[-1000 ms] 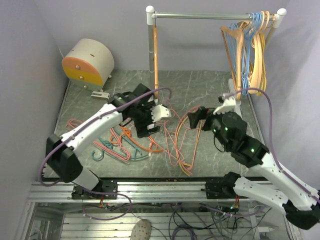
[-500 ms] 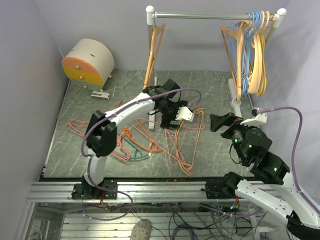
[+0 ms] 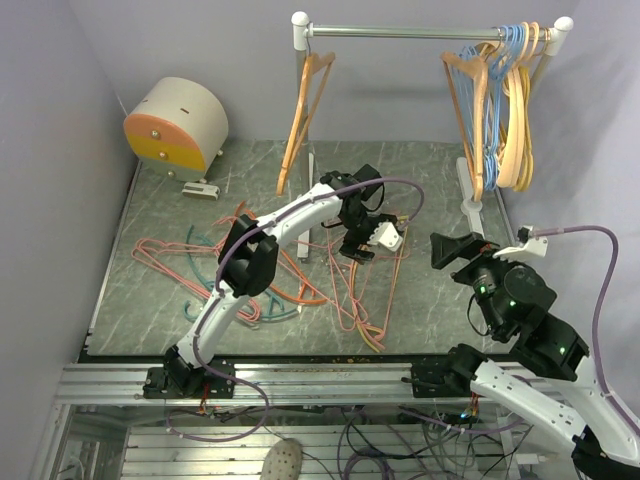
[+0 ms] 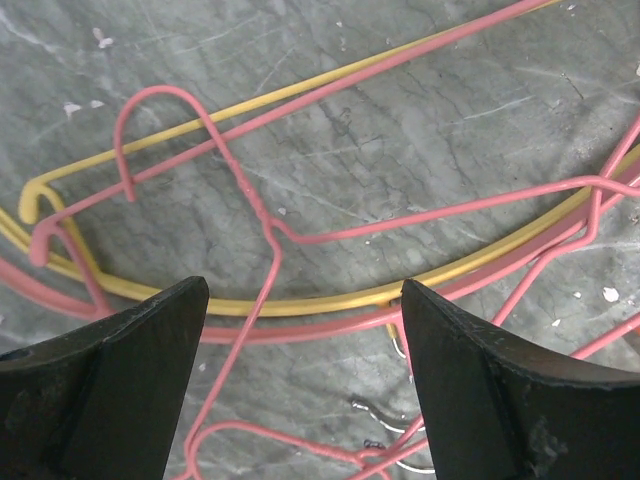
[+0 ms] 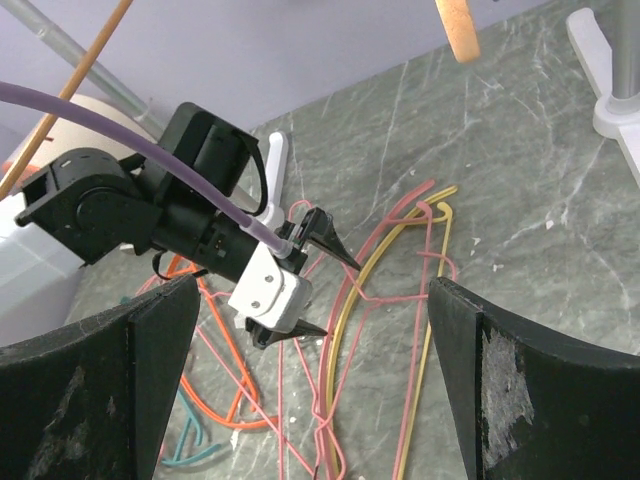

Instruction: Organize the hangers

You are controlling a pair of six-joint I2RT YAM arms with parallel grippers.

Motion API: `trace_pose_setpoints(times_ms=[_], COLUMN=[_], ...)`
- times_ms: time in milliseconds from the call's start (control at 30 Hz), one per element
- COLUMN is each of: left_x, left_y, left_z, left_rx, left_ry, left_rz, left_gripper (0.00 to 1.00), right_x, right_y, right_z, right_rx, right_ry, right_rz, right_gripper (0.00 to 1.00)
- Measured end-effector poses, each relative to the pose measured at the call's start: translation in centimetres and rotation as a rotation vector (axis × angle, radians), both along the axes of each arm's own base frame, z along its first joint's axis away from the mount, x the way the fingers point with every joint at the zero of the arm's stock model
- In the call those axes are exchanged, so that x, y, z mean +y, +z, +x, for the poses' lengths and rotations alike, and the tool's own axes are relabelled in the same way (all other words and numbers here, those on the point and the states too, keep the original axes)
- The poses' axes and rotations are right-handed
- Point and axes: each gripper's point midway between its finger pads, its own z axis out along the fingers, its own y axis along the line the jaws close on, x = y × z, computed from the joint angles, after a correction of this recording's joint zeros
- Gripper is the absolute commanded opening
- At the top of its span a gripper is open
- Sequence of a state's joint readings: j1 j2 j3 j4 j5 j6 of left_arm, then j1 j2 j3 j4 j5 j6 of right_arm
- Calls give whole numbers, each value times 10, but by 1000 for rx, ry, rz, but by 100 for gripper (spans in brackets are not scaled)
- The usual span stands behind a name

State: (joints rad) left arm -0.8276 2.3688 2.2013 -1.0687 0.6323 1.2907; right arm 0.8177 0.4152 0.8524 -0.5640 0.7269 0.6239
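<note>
Thin hangers lie tangled on the grey table: pink (image 3: 352,290), orange (image 3: 300,285), teal (image 3: 262,310) and yellow (image 3: 372,290). A broader tan wooden hanger (image 3: 305,105) hangs at the rail's left end. My left gripper (image 3: 390,238) is open and empty, low over a pink hanger's hook (image 4: 190,105) and a yellow hanger (image 4: 300,302); in its wrist view the jaws (image 4: 303,290) straddle the pink wire. My right gripper (image 3: 450,250) is open and empty, raised to the right of the pile. Its wrist view (image 5: 312,290) looks down on the left gripper (image 5: 340,300).
A clothes rail (image 3: 420,32) spans the back on two posts, with a bunch of light-blue and pale tan hangers (image 3: 500,100) at its right end. A round cream and orange drawer box (image 3: 175,125) stands back left. Purple walls close in on both sides.
My left arm has reached rightward from the pile's middle to the pink and yellow hangers. My right gripper has pulled back to the right. The tan hanger on the rail has swung out.
</note>
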Motion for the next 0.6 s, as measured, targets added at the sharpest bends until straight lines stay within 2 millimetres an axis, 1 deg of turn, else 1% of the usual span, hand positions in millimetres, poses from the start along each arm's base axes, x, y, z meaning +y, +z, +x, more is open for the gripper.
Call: trace_pose_setpoints(times_ms=[100,200,500,600], left_x=[-1,-1,-13,-17], left_y=[-11,-14,-26,-33], left_z=[-1,-1,11,17], left_rx=[13,19,-7,-21], left_ry=[-2,1,39,51], left_rz=[13,15,-9,-13], left_gripper=[85,72,73,71], right_x=[-4,-8,-14,-15], right_y=[0,0,-3,-5], right_z=[-2,-4,-6,-7], right_rx=[-2,-5,-4,-1], right_ry=[-8,-17,-33,-35], right_rz=[2,7,3,1], right_gripper=[98,98,98,98])
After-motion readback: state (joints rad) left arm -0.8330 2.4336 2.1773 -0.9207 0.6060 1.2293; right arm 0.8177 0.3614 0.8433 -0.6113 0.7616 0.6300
